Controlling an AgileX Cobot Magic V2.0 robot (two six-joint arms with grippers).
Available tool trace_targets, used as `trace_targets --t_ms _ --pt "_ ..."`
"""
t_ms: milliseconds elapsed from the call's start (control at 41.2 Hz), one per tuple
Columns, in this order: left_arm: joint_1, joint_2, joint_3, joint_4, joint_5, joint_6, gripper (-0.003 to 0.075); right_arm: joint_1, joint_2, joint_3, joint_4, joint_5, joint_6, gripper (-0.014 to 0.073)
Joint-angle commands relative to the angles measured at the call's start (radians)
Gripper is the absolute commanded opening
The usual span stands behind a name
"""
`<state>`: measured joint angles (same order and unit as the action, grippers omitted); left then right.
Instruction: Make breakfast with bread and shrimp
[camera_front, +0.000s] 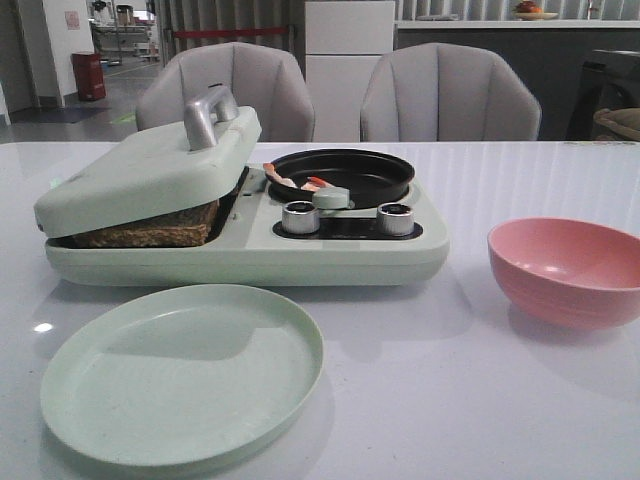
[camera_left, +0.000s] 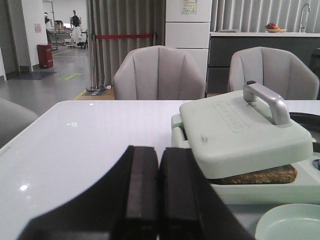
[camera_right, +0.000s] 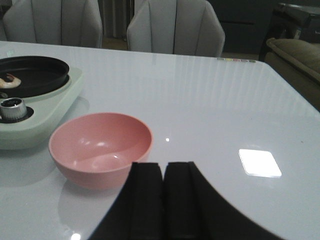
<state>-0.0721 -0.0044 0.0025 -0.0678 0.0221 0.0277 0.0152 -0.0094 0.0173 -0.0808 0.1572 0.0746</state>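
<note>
Starting at the left gripper (camera_left: 159, 192): black fingers pressed together, nothing between them, held above the white desk (camera_front: 520, 420) near its left edge, short of the pale green breakfast maker (camera_front: 250, 250). Right gripper (camera_right: 164, 200): fingers likewise closed flush, empty, poised just beside the pink bowl (camera_right: 100, 147), which sits empty toward the right edge of the desk.

Outward from the left gripper: hinged press lid (camera_left: 240, 132) with grey metal handle (camera_left: 267, 102), tilted, resting on the bread (camera_front: 150, 230). Bread clamped between lid and lower plate on the left half of the appliance; only the dark brown crust edge visible. Slice count cannot be told.

Right half of the appliance: round black pan (camera_front: 345, 172) holding the shrimp (camera_front: 290, 181), small pink-orange pieces lying at the pan's left rim, next to the lid hinge. Two silver knobs (camera_front: 300, 216) on the front face below the pan, a small green tab between them.

Near front edge of the desk, left of centre: round pale green plate (camera_front: 180, 375), bare, just in front of the appliance. Beyond the far edge: two grey upholstered chairs (camera_front: 450, 95).
</note>
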Motion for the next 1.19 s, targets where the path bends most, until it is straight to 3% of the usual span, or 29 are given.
trace_targets --t_ms 0,509,728,1164 --pt "-0.005 -0.025 0.033 -0.009 -0.094 0.002 0.0101 -0.007 -0.021 0.01 0.006 -0.213 0.0 0.0084" --pt "-0.005 -0.025 0.033 -0.009 -0.094 0.002 0.0101 -0.007 -0.02 0.008 0.053 -0.233 -0.001 0.0084" --pt "-0.005 -0.025 0.033 -0.009 -0.094 0.002 0.0101 -0.007 -0.02 0.008 0.145 -0.254 -0.128 0.0084" --pt "-0.005 -0.025 0.033 -0.009 -0.094 0.002 0.0101 -0.009 -0.02 0.008 0.081 -0.27 -0.023 0.0084"
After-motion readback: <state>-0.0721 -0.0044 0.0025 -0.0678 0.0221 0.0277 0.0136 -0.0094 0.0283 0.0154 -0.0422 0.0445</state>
